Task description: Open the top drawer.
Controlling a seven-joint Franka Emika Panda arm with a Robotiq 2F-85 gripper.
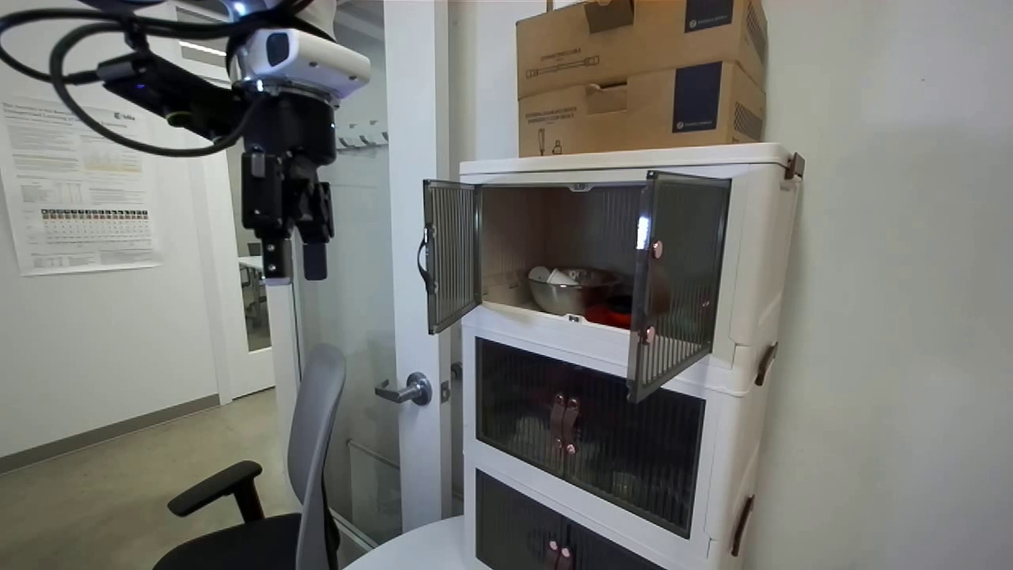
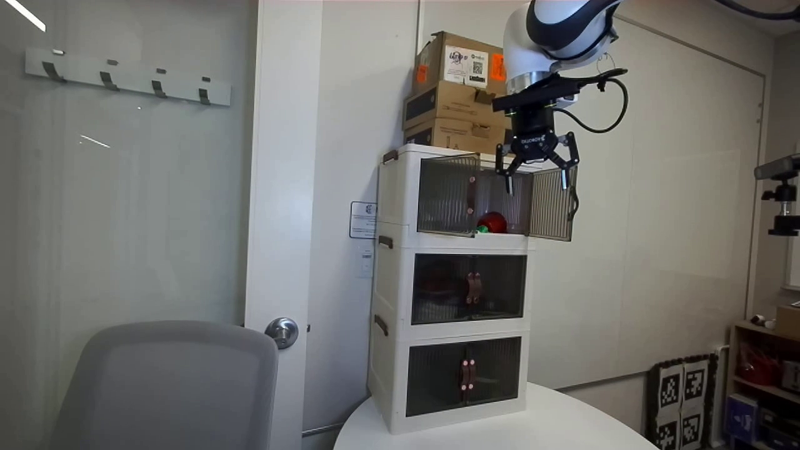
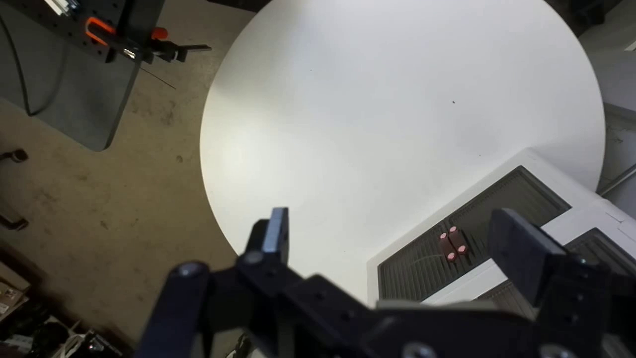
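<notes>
The top drawer is the topmost tier of the cream-white cabinet. Its two smoky see-through front panels stand swung open, one to each side, in both exterior views. The right panel and left panel each carry a handle strap. Inside sit a metal bowl with white items and a red thing. My gripper hangs pointing down, apart from the cabinet, at about the top tier's height; it also shows in an exterior view. Its fingers are spread with nothing between them. The top drawer is not visible in the wrist view.
Two matching tiers, a middle one and a bottom one, are shut below. Cardboard boxes stand on top. The cabinet stands on a round white table. A grey chair and a door stand near.
</notes>
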